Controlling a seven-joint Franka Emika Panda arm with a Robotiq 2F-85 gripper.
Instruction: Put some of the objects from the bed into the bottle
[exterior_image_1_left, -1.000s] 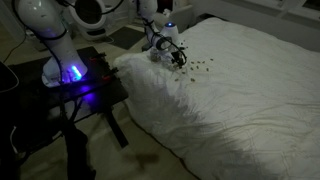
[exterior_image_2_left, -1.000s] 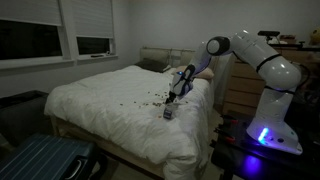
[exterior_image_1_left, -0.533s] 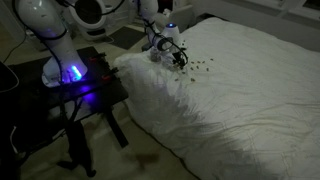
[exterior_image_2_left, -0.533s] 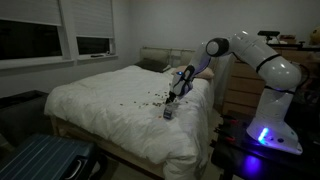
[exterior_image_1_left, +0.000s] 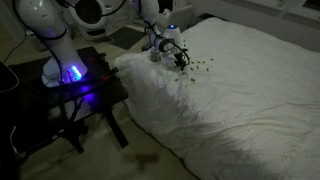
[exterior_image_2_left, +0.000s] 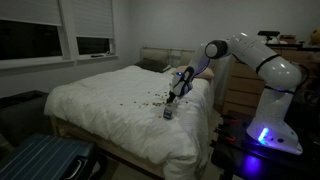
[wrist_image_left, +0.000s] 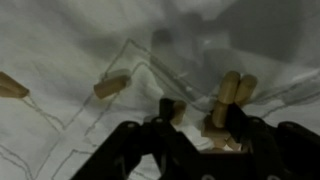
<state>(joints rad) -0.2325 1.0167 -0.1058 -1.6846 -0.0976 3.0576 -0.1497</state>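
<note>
The bed (exterior_image_1_left: 250, 100) with its wrinkled white duvet fills both exterior views (exterior_image_2_left: 110, 110). The objects, tiny dark bits (exterior_image_2_left: 150, 100), lie scattered on it near the edge closest to the robot (exterior_image_1_left: 200, 66). In the wrist view they are tan pellets (wrist_image_left: 112, 87). My gripper (wrist_image_left: 200, 125) is low on the duvet, its jaws partly closed with a gap, and several pellets (wrist_image_left: 222, 128) lie between the fingers. It also shows in both exterior views (exterior_image_1_left: 180, 58) (exterior_image_2_left: 174, 96). The bottle (exterior_image_2_left: 168, 113), small and pale, stands on the bed just beside the gripper (exterior_image_1_left: 157, 53).
The white robot base with a blue light (exterior_image_1_left: 70, 72) stands on a dark side table (exterior_image_1_left: 95, 90) next to the bed. A dresser (exterior_image_2_left: 240, 90) is behind the arm. A dark slatted case (exterior_image_2_left: 40, 160) sits on the floor by the bed's foot.
</note>
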